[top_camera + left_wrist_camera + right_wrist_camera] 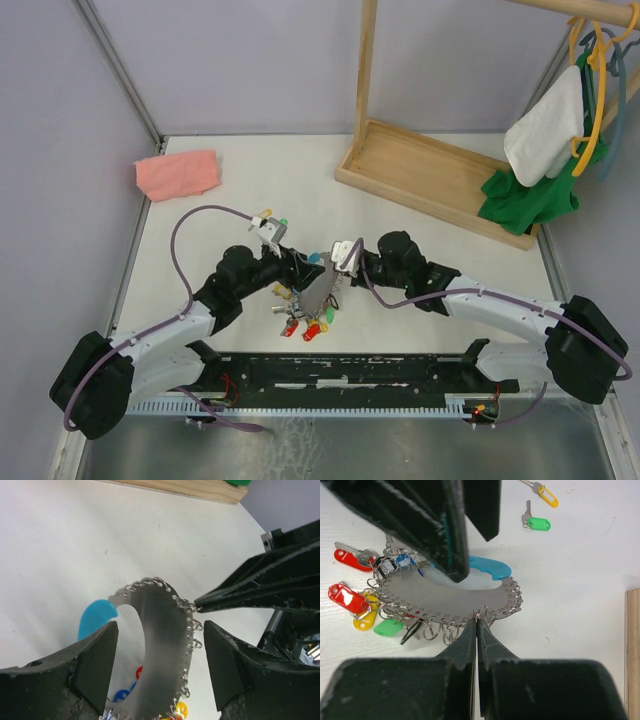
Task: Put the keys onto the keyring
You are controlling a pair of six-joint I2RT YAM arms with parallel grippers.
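Observation:
The keyring is a grey curved plate (pixel 445 597) edged with small wire rings, carrying a light-blue tag (pixel 490 569) and several coloured keys. It is tilted up off the table (pixel 318 290). My right gripper (pixel 476 621) is shut on one small ring at the plate's rim. My left gripper (pixel 160 627) is open, its fingers (pixel 97 655) standing either side of the plate (pixel 160 650) without touching it. Two loose keys lie on the table beyond: one yellow-headed (pixel 545 495), one green-headed (pixel 537 524). In the top view they lie behind the left wrist (pixel 265 213).
A pink cloth (pixel 178 173) lies at the back left. A wooden rack base (pixel 430 175) stands at the back right, with a white cloth (pixel 545 125) and a green garment (pixel 530 195) on hangers. Red (pixel 347 560), yellow and green tagged keys hang from the plate's near end.

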